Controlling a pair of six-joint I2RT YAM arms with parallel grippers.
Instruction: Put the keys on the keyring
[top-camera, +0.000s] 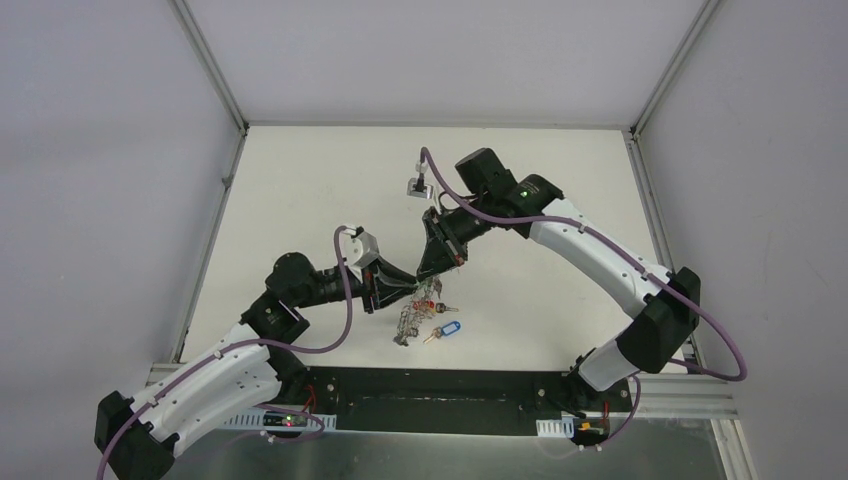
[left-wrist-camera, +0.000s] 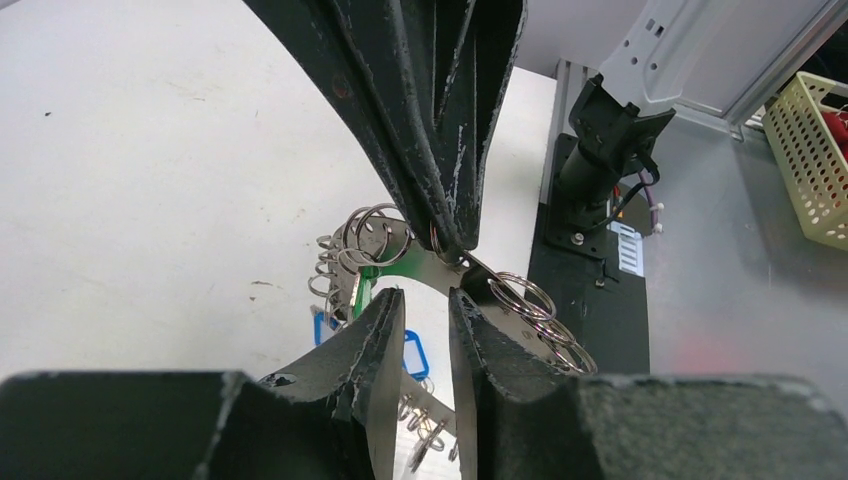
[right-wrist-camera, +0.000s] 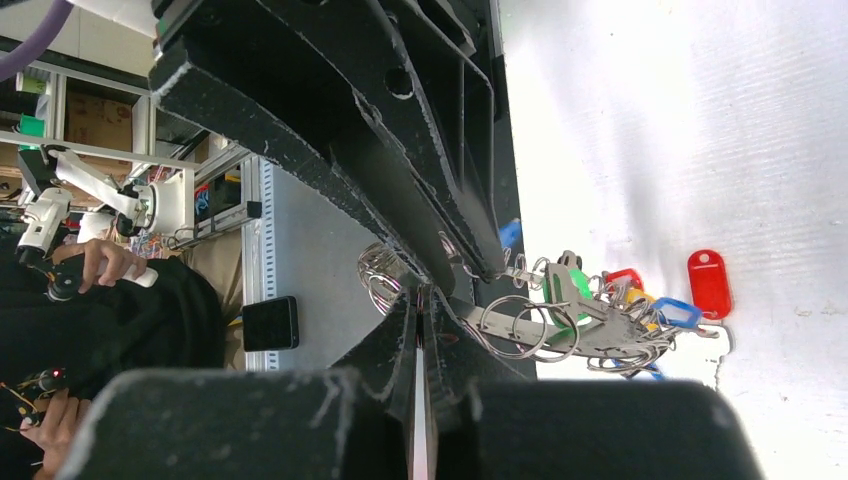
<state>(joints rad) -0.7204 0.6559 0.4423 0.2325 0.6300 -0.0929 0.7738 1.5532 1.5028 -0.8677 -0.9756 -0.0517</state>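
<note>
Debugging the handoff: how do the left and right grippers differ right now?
The right gripper is shut, pinching the keyring at its rim. The left gripper has a clear gap between its jaws and grips nothing that shows. The right gripper reaches in from the far right, the left gripper from the near left. Shared: both tips meet at the same stretch of the keyring.

Left arm (top-camera: 235, 372): reaches forward from its base, elbow bent, wrist turned inward to the right. Right arm (top-camera: 600, 250): arches high, forearm reaching away from the near edge. The two grippers meet almost tip to tip. Left gripper (top-camera: 406, 289): fingers (left-wrist-camera: 385, 335) parted by a narrow gap. Right gripper (top-camera: 433, 274): fingers pressed together.
</note>
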